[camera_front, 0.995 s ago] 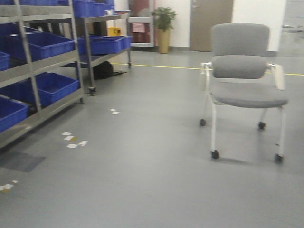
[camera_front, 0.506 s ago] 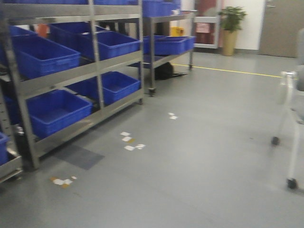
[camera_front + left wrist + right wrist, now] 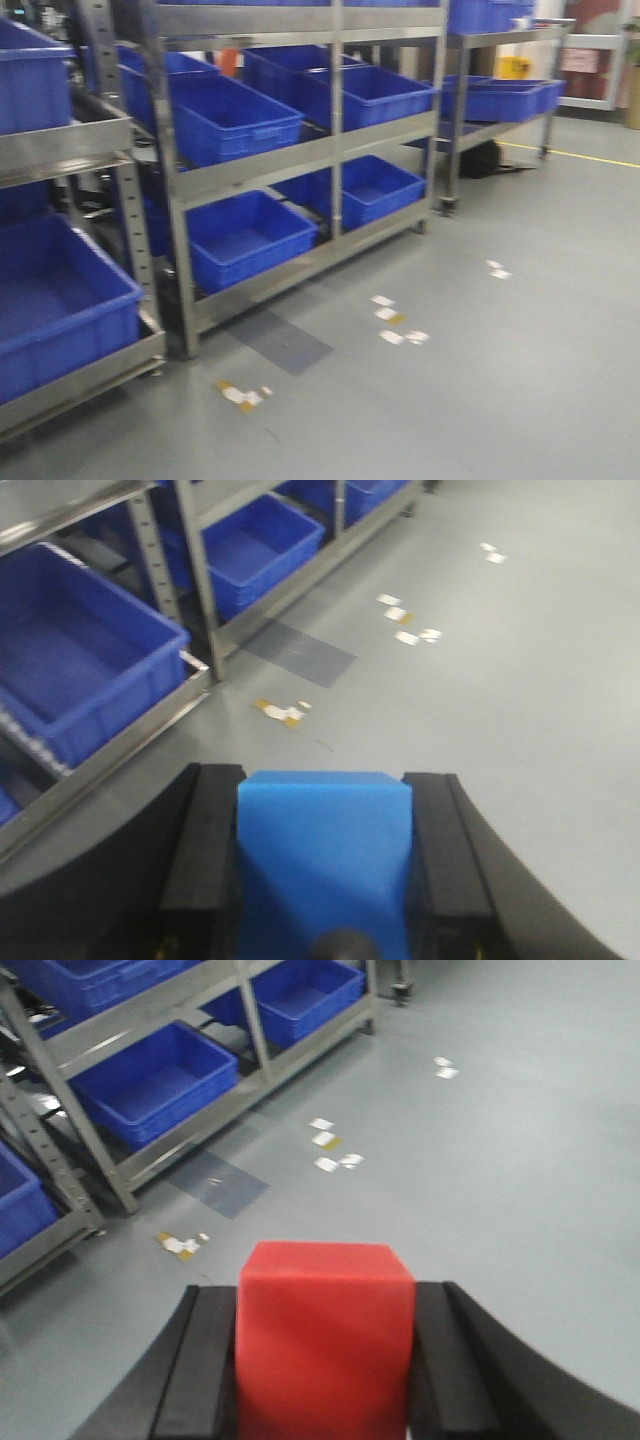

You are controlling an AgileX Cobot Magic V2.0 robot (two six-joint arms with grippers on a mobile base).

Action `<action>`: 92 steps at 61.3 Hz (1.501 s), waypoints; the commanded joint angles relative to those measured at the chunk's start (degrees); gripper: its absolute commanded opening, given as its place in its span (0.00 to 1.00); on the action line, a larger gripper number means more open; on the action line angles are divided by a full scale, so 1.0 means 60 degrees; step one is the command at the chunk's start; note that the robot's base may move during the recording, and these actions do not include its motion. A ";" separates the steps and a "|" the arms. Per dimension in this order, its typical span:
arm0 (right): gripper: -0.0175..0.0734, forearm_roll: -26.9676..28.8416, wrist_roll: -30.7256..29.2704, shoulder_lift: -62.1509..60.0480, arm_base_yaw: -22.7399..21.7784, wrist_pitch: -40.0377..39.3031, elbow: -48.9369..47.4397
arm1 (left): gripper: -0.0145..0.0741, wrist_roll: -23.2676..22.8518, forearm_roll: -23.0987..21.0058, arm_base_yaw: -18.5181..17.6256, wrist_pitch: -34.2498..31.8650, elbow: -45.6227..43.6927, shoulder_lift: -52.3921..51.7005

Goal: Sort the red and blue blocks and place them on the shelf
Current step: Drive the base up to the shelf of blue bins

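Observation:
A bright blue block (image 3: 325, 860) sits between the black pads of my left gripper (image 3: 325, 782), which is shut on it above the grey floor. My right gripper (image 3: 327, 1295) is shut on a red block (image 3: 325, 1350), also held over the floor. The shelf (image 3: 300, 152), a steel rack with perforated uprights, fills the left and centre of the front view. It lies ahead and to the left of both grippers, with its upright (image 3: 205, 600) showing in the left wrist view and its lower levels (image 3: 250, 1022) in the right wrist view. Neither gripper shows in the front view.
Large blue bins (image 3: 240, 120) fill the rack's levels. A nearer rack section (image 3: 70, 140) with a big blue bin (image 3: 55, 300) stands at the far left. Tape scraps (image 3: 395, 322) and a dark floor patch (image 3: 280, 340) lie before the rack. Another rack (image 3: 500, 70) stands further back.
The front view has swung left. The grey chair has left the frame, and the racks with blue bins have come from the left edge to fill the left and centre.

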 commanded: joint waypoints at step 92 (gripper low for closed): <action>0.26 -0.0037 -0.0020 0.0030 -0.0054 -0.0890 -0.0276 | 0.31 -0.0072 0.0071 -0.0005 -0.0680 -0.0285 0.0046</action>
